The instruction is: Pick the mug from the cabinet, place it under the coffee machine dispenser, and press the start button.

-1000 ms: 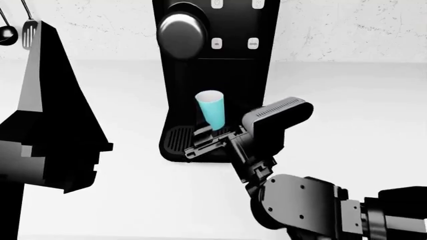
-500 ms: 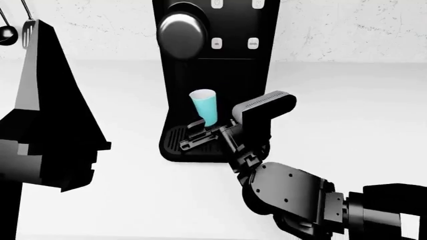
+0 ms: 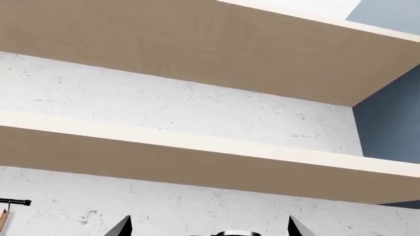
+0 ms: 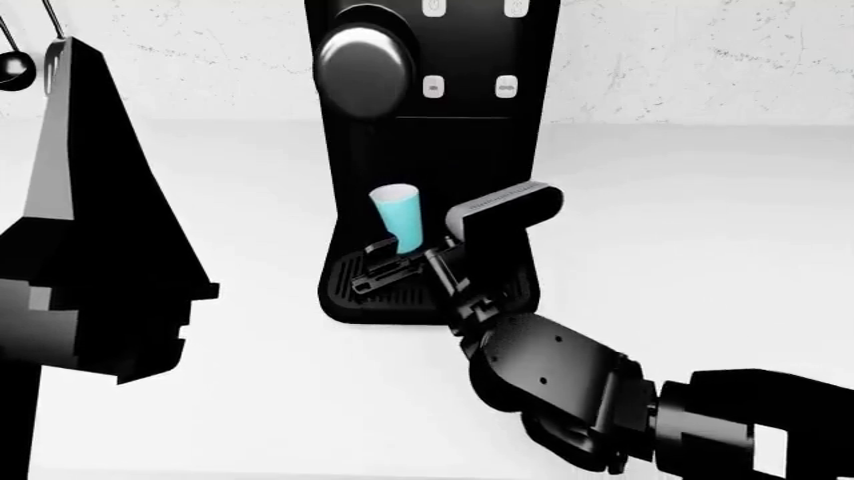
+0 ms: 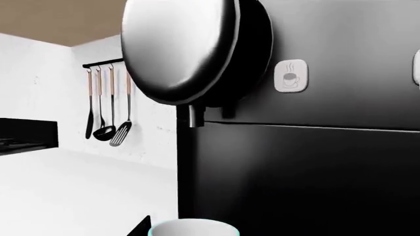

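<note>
Mug (image 4: 399, 218) sits mid-frame in the head view, pinched in the right tool (image 4: 396, 259) just over the ribbed drip tray of the coffee machine (image 4: 461, 130), below the silver dispenser (image 4: 358, 72). Left tool (image 3: 208, 227) only shows two dark tips, can't tell if it's spread. White surface (image 4: 694, 220) all around.

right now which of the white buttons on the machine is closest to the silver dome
The lower-left button, just right of the dispenser on the coffee machine. The other lower button lies farther right, and the two upper ones are cut off by the frame's top.
</note>
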Controlling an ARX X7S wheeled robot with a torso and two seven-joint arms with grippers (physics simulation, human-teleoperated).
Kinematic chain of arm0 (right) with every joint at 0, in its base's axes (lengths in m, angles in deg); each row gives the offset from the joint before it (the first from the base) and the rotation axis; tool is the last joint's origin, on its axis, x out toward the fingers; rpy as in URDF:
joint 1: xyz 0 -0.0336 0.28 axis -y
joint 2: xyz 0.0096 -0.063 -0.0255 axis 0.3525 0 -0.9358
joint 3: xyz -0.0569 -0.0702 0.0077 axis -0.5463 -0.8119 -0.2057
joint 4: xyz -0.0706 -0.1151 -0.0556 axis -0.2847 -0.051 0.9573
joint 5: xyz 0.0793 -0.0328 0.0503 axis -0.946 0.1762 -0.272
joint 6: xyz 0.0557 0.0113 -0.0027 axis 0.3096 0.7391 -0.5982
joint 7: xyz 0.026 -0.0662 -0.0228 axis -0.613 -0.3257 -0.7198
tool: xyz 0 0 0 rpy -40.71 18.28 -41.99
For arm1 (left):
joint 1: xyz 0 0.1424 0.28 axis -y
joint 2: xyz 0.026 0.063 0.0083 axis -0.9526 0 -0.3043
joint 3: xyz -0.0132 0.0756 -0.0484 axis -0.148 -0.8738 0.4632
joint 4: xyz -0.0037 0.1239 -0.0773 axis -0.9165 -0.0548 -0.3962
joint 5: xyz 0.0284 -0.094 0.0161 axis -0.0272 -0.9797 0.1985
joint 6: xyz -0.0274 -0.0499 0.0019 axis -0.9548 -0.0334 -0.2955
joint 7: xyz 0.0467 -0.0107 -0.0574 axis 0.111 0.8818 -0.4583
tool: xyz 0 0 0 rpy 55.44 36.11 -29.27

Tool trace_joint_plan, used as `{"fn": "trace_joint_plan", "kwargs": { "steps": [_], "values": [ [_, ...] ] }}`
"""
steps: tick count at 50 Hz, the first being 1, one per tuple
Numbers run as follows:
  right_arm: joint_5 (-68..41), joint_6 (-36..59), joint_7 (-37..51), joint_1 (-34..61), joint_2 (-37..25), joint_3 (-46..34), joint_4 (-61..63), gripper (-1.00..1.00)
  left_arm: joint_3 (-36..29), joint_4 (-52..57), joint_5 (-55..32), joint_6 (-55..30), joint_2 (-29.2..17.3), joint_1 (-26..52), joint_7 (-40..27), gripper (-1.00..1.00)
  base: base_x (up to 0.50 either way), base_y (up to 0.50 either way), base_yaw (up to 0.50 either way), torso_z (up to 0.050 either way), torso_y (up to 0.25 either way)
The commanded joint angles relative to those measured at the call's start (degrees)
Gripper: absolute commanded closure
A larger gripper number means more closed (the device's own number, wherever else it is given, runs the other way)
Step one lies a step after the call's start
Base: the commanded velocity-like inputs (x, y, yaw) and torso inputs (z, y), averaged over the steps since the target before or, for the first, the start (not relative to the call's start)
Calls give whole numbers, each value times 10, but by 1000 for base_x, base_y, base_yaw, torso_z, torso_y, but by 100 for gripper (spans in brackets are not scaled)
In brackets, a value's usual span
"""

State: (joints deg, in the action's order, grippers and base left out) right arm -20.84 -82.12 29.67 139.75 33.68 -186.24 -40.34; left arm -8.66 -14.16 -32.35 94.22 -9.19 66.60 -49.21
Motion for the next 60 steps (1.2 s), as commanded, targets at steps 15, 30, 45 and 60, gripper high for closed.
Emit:
{"fn": "trace_joint_plan", "kwargs": {
  "steps": [15, 30, 45, 60],
  "values": [
    [-16, -6, -65, -27, 40, 24, -81, 100, 1, 0, 1, 0, 0, -1, 0, -100, 0, 0, 0, 1, 1],
    [-28, -2, -102, -32, 65, 34, -124, 100, 2, -1, -1, 3, -1, -1, 2, -100, 0, 0, 0, 0, 0],
    [-57, 24, -137, -46, 88, 43, -178, 100, 2, 0, 1, 5, -4, -3, 2, -100, -3, 1, 2, 0, 1],
    [-41, 28, -120, -45, 83, 41, -171, -100, 3, 2, -1, 3, -4, -2, 2, -100, 0, 3, 0, 0, 0]
  ]
}}
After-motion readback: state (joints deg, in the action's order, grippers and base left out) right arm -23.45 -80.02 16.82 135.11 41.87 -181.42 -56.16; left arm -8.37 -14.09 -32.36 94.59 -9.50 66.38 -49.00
